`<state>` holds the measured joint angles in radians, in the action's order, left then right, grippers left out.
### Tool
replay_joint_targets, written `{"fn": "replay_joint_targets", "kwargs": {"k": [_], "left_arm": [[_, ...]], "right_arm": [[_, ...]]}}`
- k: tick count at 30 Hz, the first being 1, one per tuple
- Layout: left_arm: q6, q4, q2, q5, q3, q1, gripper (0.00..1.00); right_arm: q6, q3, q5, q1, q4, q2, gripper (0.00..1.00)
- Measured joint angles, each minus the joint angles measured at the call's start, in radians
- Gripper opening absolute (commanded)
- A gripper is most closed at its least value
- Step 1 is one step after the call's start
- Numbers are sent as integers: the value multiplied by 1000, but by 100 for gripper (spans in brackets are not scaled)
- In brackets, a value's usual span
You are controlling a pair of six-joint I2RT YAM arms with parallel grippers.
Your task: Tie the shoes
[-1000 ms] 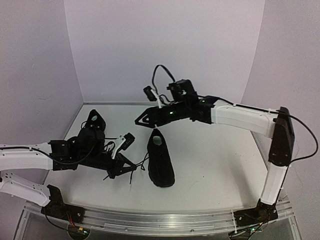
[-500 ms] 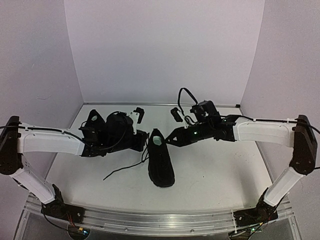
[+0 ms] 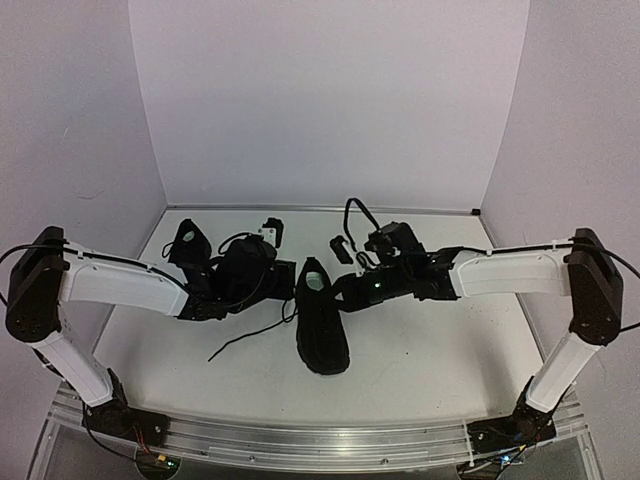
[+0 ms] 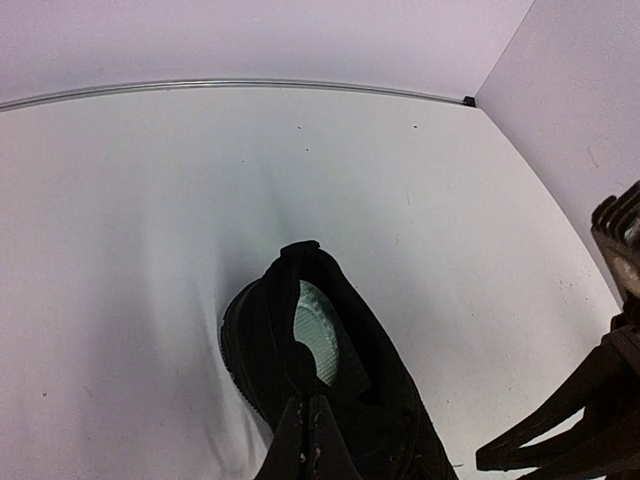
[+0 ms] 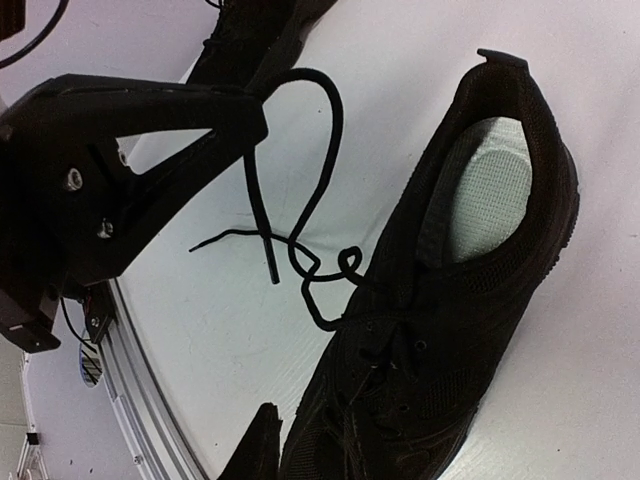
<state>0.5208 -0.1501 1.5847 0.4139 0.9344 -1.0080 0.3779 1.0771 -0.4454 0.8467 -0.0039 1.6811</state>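
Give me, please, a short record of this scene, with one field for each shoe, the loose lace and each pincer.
middle shoe: upright on the table, toe toward the near edge, not tied
second shoe: far left, partly behind the left arm
loose lace: lies on the table, left of the middle shoe
left pincer: low at the middle shoe's heel, left side; open or shut unclear
right pincer: low at the same heel, right side; open or shut unclear

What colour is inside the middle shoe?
Pale greenish white; the insole shows best in the right wrist view.
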Motion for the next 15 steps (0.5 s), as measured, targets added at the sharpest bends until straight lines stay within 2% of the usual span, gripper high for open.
{"fn": "replay_joint_targets", "kwargs": {"k": [15], "left_arm": [[0,-104,106,9,-28,0,0]], "right_arm": [[38,0,74,24,3,68,19]]}}
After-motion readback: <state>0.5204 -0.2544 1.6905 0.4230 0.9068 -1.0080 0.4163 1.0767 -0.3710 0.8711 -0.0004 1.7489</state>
